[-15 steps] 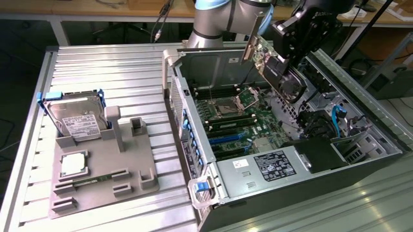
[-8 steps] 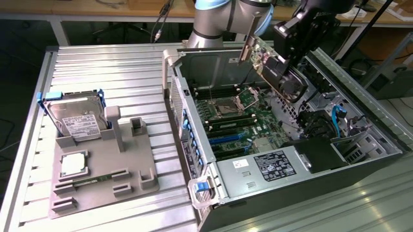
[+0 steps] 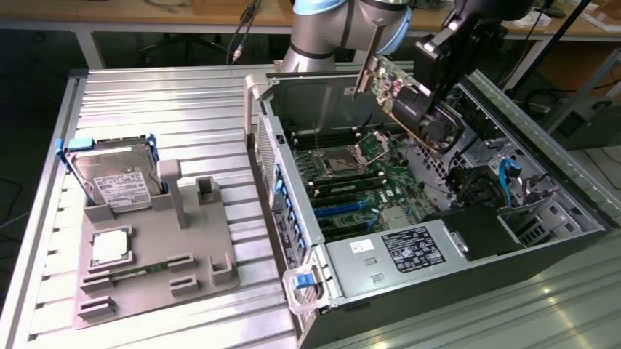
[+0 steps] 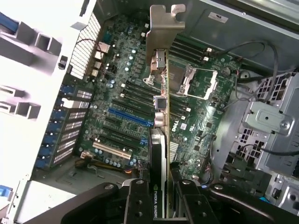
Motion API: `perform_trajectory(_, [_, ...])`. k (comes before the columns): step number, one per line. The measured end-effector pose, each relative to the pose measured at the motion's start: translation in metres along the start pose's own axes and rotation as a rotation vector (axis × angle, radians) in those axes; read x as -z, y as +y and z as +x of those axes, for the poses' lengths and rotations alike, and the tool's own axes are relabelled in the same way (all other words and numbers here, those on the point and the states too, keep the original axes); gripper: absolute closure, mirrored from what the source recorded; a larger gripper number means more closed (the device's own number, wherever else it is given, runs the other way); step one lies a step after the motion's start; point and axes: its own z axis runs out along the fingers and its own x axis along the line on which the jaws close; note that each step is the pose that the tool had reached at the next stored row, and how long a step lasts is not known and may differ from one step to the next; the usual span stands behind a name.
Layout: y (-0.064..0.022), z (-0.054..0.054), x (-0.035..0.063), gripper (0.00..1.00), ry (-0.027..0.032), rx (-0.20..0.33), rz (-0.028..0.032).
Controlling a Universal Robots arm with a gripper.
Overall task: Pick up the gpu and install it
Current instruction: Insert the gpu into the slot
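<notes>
The gpu [image 3: 400,91] hangs tilted in the air over the open computer case [image 3: 291,218], its silver bracket [image 3: 369,71] toward the case's back wall. My gripper [image 3: 432,78] is shut on the card's upper edge. In the wrist view the gpu [image 4: 159,140] appears edge-on, running from its bracket [image 4: 163,23] down into my gripper [image 4: 161,205], with a finger [image 4: 136,200] on each side. Below it lies the motherboard [image 4: 121,88] with its blue slot [image 4: 131,116] and the open CPU socket [image 4: 198,81]. The card is clear of the board.
A grey parts holder [image 3: 194,269] on the metal table at the exterior view's left carries a hard drive [image 3: 116,178], a CPU [image 3: 110,246] and a RAM stick [image 3: 136,273]. The power supply [image 3: 408,251], drive cage [image 4: 271,126] and loose cables [image 3: 510,178] crowd the case.
</notes>
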Motion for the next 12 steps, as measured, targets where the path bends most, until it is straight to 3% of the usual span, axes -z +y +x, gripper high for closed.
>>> perform_trajectory(12, [0.0000,0.0000,0.0000,0.73,0.0048,0.136,-0.0033])
